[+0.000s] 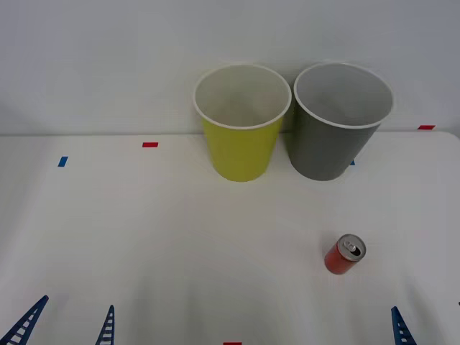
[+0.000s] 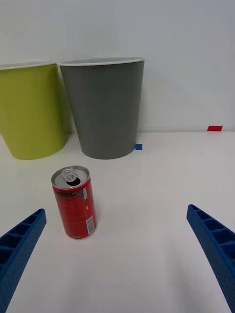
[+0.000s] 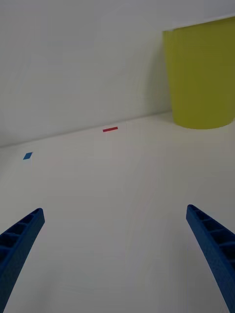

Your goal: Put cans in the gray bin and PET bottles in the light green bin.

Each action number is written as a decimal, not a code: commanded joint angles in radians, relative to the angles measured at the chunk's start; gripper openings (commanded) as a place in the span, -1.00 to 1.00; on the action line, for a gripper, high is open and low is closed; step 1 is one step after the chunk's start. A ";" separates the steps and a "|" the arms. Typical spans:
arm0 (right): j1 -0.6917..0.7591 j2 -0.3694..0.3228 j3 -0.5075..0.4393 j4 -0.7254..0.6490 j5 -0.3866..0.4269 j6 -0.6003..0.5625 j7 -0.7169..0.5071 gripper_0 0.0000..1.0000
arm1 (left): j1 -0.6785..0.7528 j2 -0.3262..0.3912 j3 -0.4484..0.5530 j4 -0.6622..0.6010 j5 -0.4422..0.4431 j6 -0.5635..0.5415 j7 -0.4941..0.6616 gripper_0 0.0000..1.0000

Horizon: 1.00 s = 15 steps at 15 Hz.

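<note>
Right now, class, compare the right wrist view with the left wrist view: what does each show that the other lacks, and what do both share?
Right wrist view alone: the small red drink can with a silver top, standing upright, the dark gray tapered bin behind it, and the open right hand. Left wrist view alone: the open left hand over bare table. Both share the yellow-green tapered bin, the white table and small red and blue tape marks.
</note>
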 commanded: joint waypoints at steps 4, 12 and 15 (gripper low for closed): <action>-0.031 0.025 0.031 0.061 0.002 -0.052 0.020 1.00 | 0.000 0.000 0.000 0.000 0.000 0.000 0.000 1.00; -0.089 0.051 0.064 0.229 -0.018 -0.170 0.109 1.00 | 0.000 0.000 0.000 0.000 0.000 0.000 0.000 1.00; -0.169 0.098 0.091 0.279 -0.029 -0.164 0.201 1.00 | 0.000 0.000 0.000 0.000 0.000 0.000 0.000 1.00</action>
